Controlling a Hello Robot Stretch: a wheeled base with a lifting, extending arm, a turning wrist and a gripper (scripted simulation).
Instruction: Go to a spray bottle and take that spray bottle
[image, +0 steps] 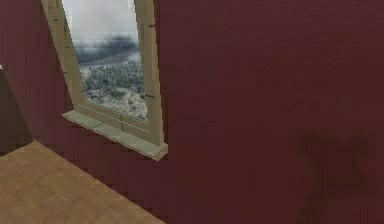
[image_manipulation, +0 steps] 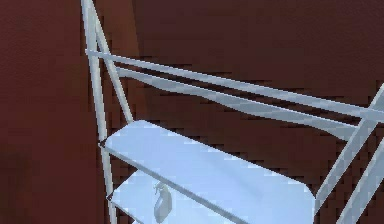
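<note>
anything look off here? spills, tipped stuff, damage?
Nothing stands out. The window sits intact in the red wall, with no spill on the wooden floor. In the arm side view the white shelf unit looks sound, and a small pale bottle-like thing seems to stand upright on its lower shelf.

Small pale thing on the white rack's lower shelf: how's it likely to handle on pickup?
The pale thing stands upright and looks taller than wide, so a sideways nudge would probably tip it. It looks small, maybe thin plastic, so likely light and possibly slick. The upper shelf sits close above it, so lifting room seems tight.
</note>
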